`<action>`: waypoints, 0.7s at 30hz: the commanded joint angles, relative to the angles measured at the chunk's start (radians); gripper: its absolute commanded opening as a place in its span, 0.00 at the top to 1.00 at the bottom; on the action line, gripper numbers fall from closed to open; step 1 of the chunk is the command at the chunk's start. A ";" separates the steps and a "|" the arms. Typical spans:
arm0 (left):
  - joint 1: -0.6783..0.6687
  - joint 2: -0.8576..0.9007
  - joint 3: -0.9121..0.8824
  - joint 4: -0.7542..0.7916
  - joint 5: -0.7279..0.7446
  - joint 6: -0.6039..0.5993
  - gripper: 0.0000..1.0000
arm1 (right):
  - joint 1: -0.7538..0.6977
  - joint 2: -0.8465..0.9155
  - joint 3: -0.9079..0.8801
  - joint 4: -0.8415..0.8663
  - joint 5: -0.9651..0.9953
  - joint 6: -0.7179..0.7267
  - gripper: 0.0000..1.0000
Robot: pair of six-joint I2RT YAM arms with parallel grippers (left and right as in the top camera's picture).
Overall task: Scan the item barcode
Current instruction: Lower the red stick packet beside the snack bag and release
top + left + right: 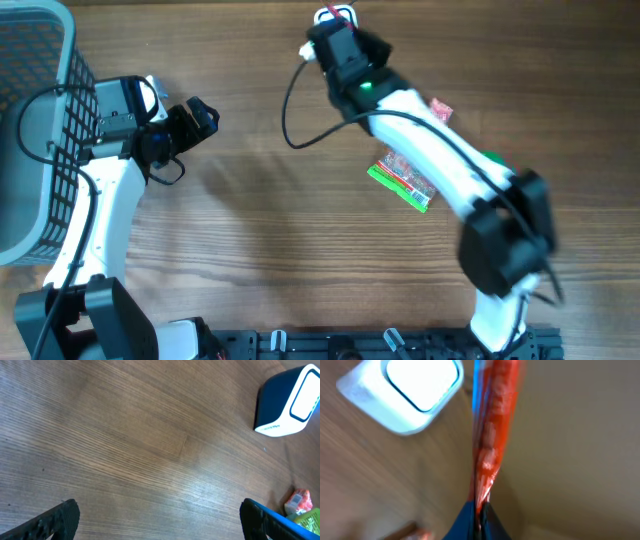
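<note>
Right end effector [480, 510] is clenched on the bottom edge of an orange-red packet [492, 435], fingers pinched tight together. In the right wrist view the packet is edge-on, running up the middle of the frame. It's too blurred to read any print or barcode. White-faced scanner [415, 390] is at upper left of that frame, just beside the packet's upper part; can't tell if they touch. Overhead puts this end effector at top centre, right by the scanner.

Left end effector [157, 522] is released: fingers [57, 520] spread to the lower corners of its frame, gripping nothing, only bare counter [125, 435] between them. In overhead it's left of centre, well apart from the right one.

Room: wide stretch of wood between the two. Wire basket [40, 120] is on the upper left edge. Green packet [400, 182] and small red packet [441, 108] lie right of centre, close to the right arm [440, 160].
</note>
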 commanded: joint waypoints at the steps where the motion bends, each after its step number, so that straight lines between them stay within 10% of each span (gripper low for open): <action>1: 0.005 0.008 0.001 0.002 -0.002 0.020 0.00 | -0.028 -0.123 0.000 -0.192 -0.449 0.374 0.96; 6: 0.005 0.008 0.001 0.002 -0.002 0.020 0.00 | -0.110 -0.117 -0.027 -0.551 -0.570 0.732 0.96; 13: 0.005 0.008 0.001 0.002 -0.002 0.020 0.00 | -0.208 -0.113 -0.241 -0.571 -0.570 0.837 0.95; 17: 0.005 0.008 0.001 0.002 -0.002 0.020 0.00 | -0.219 -0.113 -0.283 -0.556 -0.570 0.831 0.48; 21: 0.005 0.008 0.001 0.002 -0.002 0.020 0.00 | -0.220 -0.132 -0.246 -0.533 -0.570 0.828 0.26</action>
